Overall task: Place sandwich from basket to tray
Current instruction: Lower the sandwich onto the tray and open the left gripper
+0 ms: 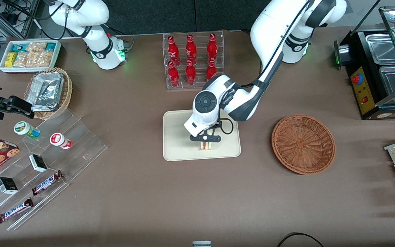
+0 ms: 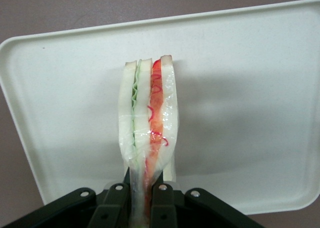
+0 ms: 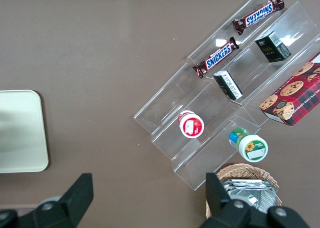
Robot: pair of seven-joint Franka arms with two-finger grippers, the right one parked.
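Observation:
My left gripper (image 1: 206, 140) hangs over the cream-beige tray (image 1: 177, 144), shut on the sandwich (image 1: 206, 145). The wrist view shows the sandwich (image 2: 149, 120) as a wrapped wedge of white bread with green and red-orange layers, pinched at its narrow end between my fingers (image 2: 113, 208), its wide end pointing over the tray (image 2: 240, 97). Whether it touches the tray floor I cannot tell. The reddish-brown wicker basket (image 1: 303, 144) sits beside the tray toward the working arm's end, with nothing in it.
A clear rack of red bottles (image 1: 192, 60) stands farther from the front camera than the tray. Toward the parked arm's end are a clear stepped display (image 1: 43, 161) with snack bars, cups and boxes, and a tan basket with foil packs (image 1: 48, 91). A black appliance (image 1: 379, 75) stands near the working arm's base.

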